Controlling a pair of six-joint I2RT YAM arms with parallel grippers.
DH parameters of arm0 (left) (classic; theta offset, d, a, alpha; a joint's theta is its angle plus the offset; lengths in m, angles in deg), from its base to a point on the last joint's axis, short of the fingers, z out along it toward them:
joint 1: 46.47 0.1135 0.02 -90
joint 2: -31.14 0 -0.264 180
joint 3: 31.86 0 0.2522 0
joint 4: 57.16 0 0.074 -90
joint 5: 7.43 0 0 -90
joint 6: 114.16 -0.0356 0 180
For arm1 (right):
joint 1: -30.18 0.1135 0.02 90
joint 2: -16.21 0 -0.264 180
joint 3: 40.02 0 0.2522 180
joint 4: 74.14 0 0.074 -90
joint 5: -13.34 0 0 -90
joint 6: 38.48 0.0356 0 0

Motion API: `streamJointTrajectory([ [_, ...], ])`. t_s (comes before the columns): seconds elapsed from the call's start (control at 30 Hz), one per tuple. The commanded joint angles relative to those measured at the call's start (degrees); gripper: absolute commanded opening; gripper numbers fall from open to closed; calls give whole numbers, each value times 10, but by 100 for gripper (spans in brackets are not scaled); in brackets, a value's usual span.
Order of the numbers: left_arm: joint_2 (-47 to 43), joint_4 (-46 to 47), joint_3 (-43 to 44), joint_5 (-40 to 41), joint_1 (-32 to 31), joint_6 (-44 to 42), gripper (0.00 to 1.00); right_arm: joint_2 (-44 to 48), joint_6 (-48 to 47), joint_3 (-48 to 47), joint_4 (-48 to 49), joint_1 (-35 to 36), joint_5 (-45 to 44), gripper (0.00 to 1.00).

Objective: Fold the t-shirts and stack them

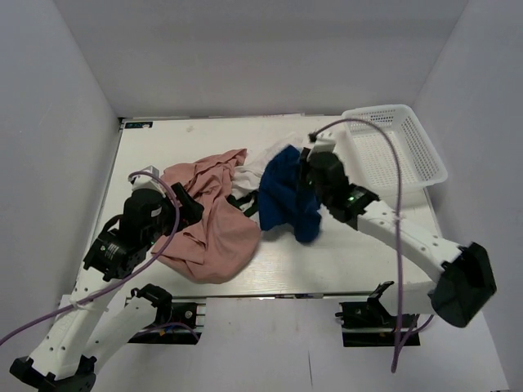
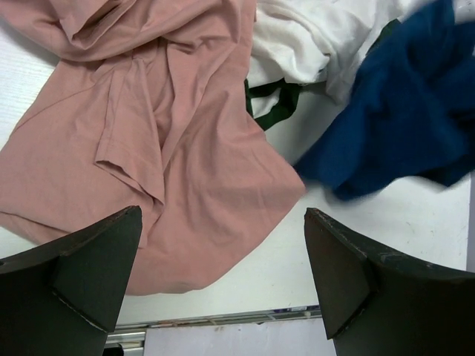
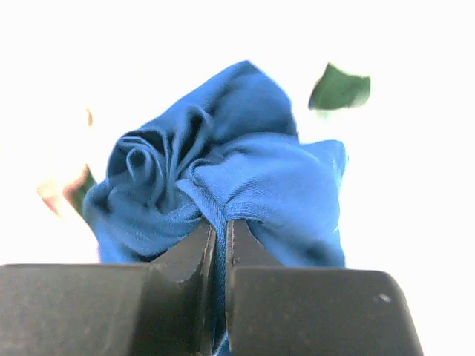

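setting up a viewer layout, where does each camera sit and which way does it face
top external: above, behind the left arm and right arm, both in view, looking down at the table
left wrist: on the left arm, looking down through the open left pincer at the pink shirt
right wrist: on the right arm, looking along the right pincer, shut on the blue shirt
shared: top and left wrist both show pink shirt, blue shirt, white shirt
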Motion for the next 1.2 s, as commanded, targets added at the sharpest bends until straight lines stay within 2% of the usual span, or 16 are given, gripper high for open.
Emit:
streamJointTrajectory([
  [0.0, 1, 12, -12, 10, -2, 2, 100, 47, -54, -97, 31, -25, -82, 0],
  [0.2, 28, 28, -6, 10, -2, 2, 100, 26, -125, -224, 35, -105, -98, 0],
  [0.23, 29, 28, -1, 16, -2, -4, 100, 4, -132, -273, 38, -133, -105, 0],
  [0.4, 51, 33, 9, 27, -2, -4, 100, -78, -174, -400, 29, -207, -107, 0],
  [0.43, 57, 33, 9, 27, -2, -4, 100, -89, -176, -438, 30, -243, -92, 0],
  [0.57, 62, 39, 9, 27, -2, -9, 100, -180, -179, -570, -34, -302, -66, 0],
  [0.63, 67, 39, 9, 32, -2, -9, 100, -198, -179, -594, -51, -337, -43, 0],
  [0.77, 73, 39, 9, 38, -2, -9, 100, -219, -177, -553, -60, -377, 56, 0],
  [0.9, 86, 39, 15, 38, -2, -9, 100, -226, -155, -480, -69, -409, 100, 0],
  [1.03, 91, 39, 20, 38, -2, -9, 100, -244, -121, -417, -91, -412, 55, 0],
  [1.13, 91, 33, 20, 38, -2, 2, 100, -258, -99, -360, -137, -432, -10, 0],
  [1.17, 85, 28, 20, 38, -2, 2, 100, -268, -97, -344, -142, -434, -20, 15],
])
